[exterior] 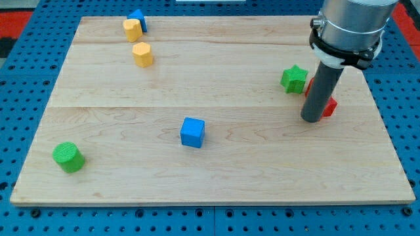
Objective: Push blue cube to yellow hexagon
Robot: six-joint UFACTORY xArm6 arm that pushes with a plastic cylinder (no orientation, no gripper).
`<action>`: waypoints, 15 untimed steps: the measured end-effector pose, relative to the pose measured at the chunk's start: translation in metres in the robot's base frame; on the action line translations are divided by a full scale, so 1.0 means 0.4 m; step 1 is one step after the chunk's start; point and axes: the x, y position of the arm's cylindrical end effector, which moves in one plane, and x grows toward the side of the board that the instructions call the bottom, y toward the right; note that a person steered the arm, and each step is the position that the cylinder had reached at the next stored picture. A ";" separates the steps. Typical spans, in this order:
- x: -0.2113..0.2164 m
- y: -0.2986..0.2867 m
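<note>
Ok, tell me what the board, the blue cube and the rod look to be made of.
Board: pale wood, likely planks joined edge to edge; grain lines and seams show, finish smooth and matte.
Blue cube: even solid colour, soft sheen, no grain; painted wood or plastic, I cannot tell which.
Rod ending in my tip, right of the cube by the red block: dark, dull surface; maybe plastic or coated metal.

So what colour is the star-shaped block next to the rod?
Green: the star block shows clearly in the camera view.
</note>
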 end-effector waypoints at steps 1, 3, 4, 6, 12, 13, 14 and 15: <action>0.058 -0.119; 0.177 -0.360; 0.132 -0.554; 0.062 -0.698; -0.129 -0.517; -0.221 -0.519; -0.295 -0.546; -0.359 -0.617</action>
